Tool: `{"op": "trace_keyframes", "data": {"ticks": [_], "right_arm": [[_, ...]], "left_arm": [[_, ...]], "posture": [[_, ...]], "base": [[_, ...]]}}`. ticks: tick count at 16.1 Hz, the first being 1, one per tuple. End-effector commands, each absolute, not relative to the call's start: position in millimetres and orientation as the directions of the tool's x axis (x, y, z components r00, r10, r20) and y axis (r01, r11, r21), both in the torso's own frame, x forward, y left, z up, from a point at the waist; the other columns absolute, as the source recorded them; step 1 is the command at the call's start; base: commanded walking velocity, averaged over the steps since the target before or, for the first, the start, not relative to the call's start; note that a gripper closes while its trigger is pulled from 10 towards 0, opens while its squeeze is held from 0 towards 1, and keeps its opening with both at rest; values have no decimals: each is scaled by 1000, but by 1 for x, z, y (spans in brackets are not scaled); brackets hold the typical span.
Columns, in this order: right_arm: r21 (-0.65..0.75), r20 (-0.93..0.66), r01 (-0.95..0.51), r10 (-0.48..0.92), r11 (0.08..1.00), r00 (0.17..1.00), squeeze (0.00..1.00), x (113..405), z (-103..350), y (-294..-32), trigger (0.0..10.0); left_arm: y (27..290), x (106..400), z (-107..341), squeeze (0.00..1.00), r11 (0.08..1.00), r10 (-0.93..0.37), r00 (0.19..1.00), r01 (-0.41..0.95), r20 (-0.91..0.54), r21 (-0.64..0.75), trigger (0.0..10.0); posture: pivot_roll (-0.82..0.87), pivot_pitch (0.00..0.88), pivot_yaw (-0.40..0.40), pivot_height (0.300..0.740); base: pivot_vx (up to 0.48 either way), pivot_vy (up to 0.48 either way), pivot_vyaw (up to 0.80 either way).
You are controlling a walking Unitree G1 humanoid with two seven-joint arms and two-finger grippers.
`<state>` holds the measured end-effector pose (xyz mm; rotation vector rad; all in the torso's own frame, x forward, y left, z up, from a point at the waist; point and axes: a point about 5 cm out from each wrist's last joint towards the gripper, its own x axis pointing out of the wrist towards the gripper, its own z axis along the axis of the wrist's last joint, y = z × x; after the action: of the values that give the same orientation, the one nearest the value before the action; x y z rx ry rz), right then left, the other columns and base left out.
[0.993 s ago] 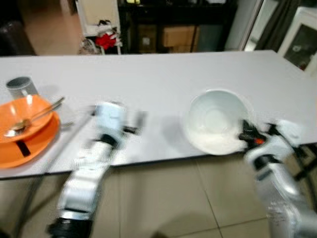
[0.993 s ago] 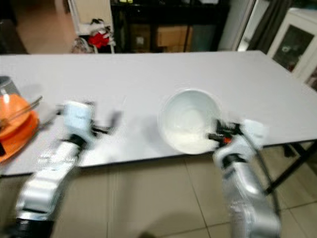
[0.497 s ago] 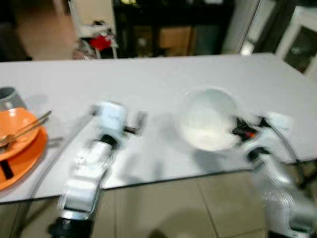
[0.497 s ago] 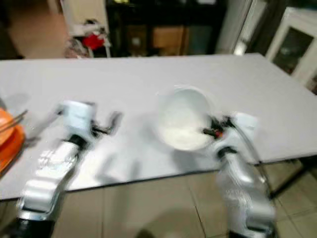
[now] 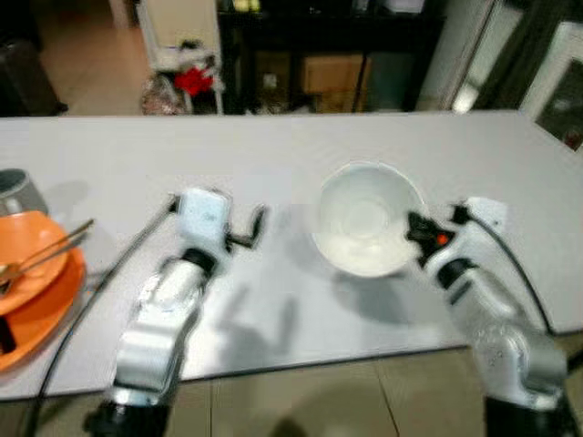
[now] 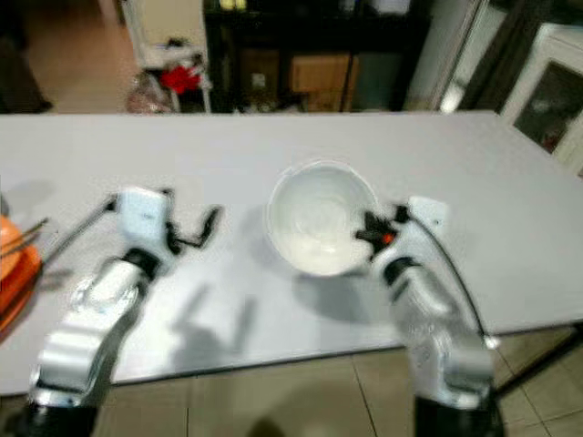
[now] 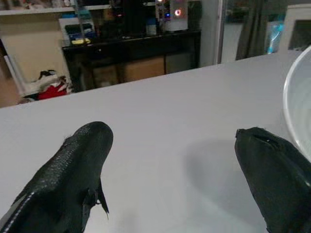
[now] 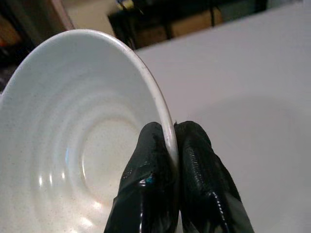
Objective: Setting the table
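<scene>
Orange plates [image 5: 41,305] lie well left of bowl [image 5: 364,218].

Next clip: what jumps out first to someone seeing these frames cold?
The white bowl, tilted above the middle of the grey table with its shadow beneath, draws the eye first; the right gripper pinches its rim. Then the orange plate with a utensil at the table's left edge, and the left gripper open over bare tabletop beside the bowl.
</scene>
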<state>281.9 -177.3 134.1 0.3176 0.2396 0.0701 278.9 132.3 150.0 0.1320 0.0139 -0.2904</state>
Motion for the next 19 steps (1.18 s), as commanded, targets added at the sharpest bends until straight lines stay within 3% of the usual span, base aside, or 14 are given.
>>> {"op": "trace_keyframes", "data": {"ticks": [1, 5, 10, 15, 19], "right_arm": [[365, -174, -121, 195, 923, 965, 0, 291, 145, -162, 10000], [395, -182, -192, 281, 898, 942, 0, 323, 148, -151, 10000], [517, -318, -113, 313, 848, 895, 0, 376, 135, -141, 10000], [594, -331, -37, 287, 804, 899, 0, 394, 139, -129, 10000], [619, -319, 18, 230, 786, 919, 0, 400, 144, -125, 10000]], "left_arm": [[143, 281, 154, 0, 954, -258, 966, 260, -29, 147, 10000], [145, 282, 155, 0, 933, -300, 953, 304, -50, 192, 10000], [143, 277, 161, 0, 866, -449, 889, 458, -89, 202, 10000], [151, 261, 160, 0, 801, -533, 830, 557, -164, 218, 10000], [157, 241, 162, 0, 807, -520, 833, 551, -188, 212, 10000]], "posture": [[55, 0, -44, 740], [72, 0, -45, 740], [118, 0, -52, 740], [167, 0, -58, 740], [230, 0, -78, 740]], "base": [[311, 0, 0], [64, 0, 0], [0, 0, 0], [0, 0, 0], [0, 0, 0]]}}
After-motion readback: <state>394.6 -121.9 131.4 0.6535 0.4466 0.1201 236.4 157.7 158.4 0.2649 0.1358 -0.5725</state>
